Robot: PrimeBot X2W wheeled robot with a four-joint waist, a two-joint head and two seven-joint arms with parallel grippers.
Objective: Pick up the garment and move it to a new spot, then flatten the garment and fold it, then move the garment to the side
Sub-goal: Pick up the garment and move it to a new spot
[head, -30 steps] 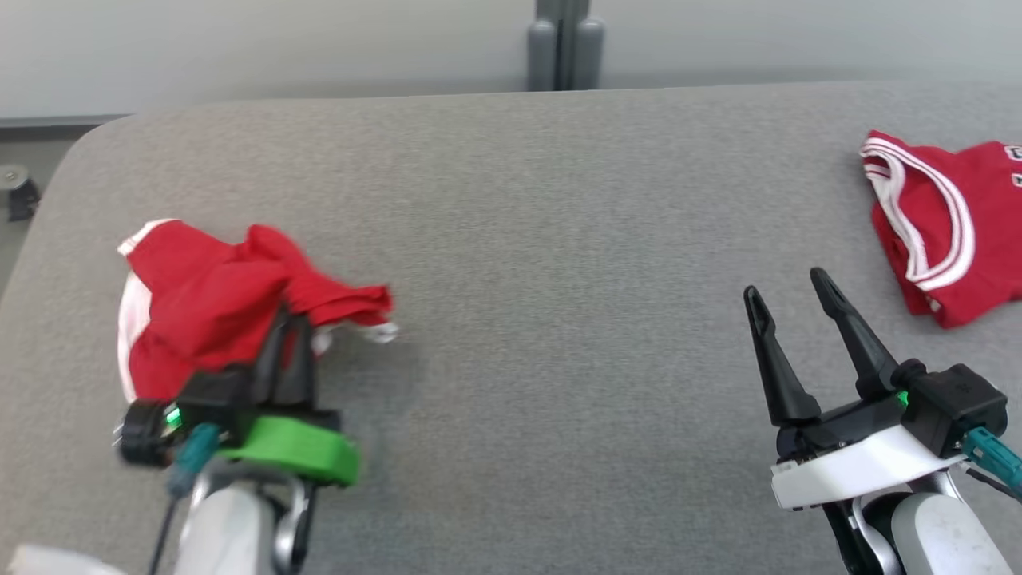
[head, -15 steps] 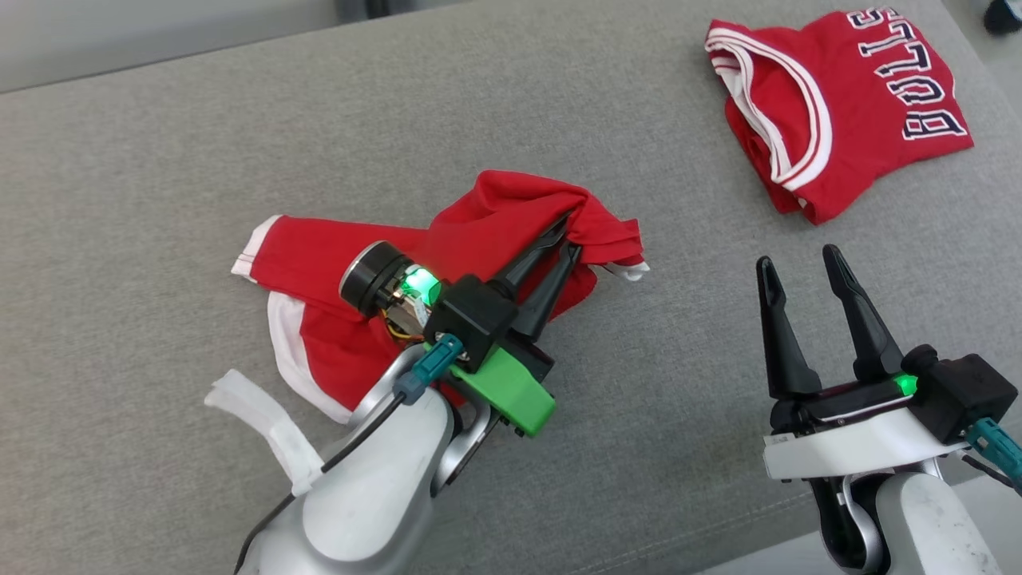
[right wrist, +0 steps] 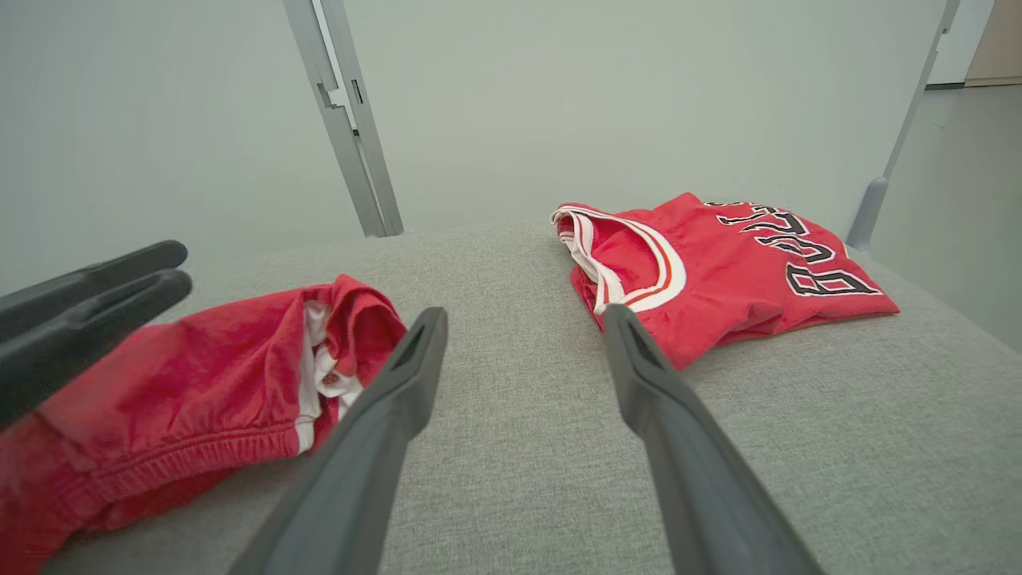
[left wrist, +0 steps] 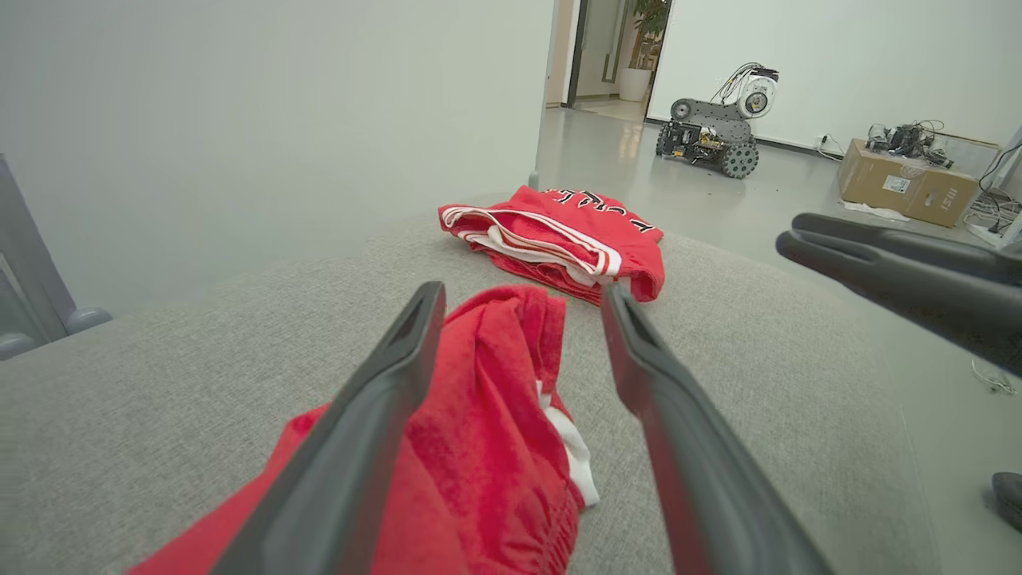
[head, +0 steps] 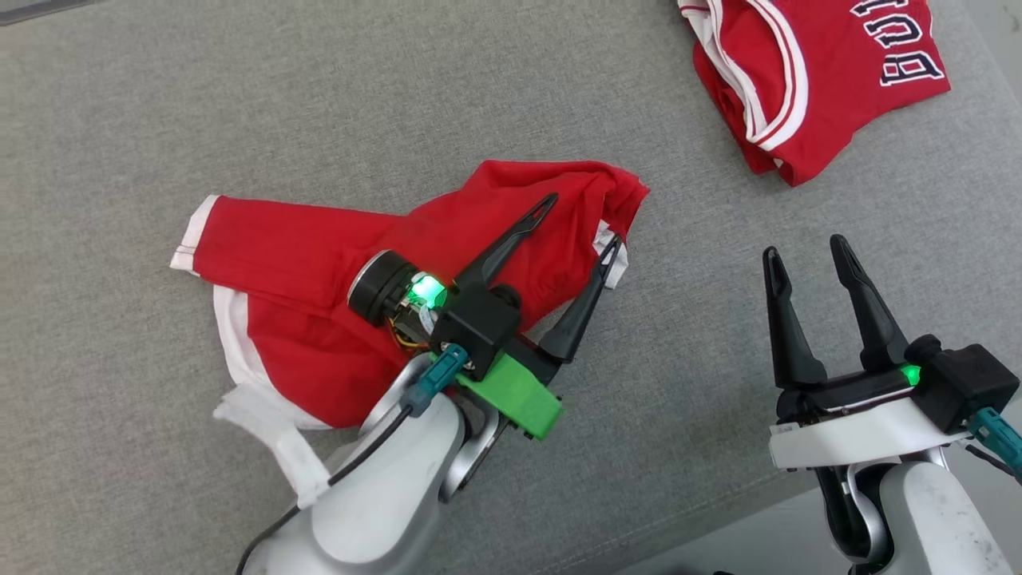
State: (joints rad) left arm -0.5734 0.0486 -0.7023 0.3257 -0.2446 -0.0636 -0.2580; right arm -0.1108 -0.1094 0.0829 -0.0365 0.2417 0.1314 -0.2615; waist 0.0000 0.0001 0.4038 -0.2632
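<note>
A crumpled red garment [head: 303,255] lies bunched at the middle of the grey tabletop [head: 239,96] beneath the open, empty left end effector [head: 583,220], with the right end effector [head: 805,247] open and empty nearby; a finger could snag a loose fold and drag the cloth askew.

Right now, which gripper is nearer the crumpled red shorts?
Left. The left gripper is open directly over the red shorts; the right gripper is off to their right, apart.
</note>
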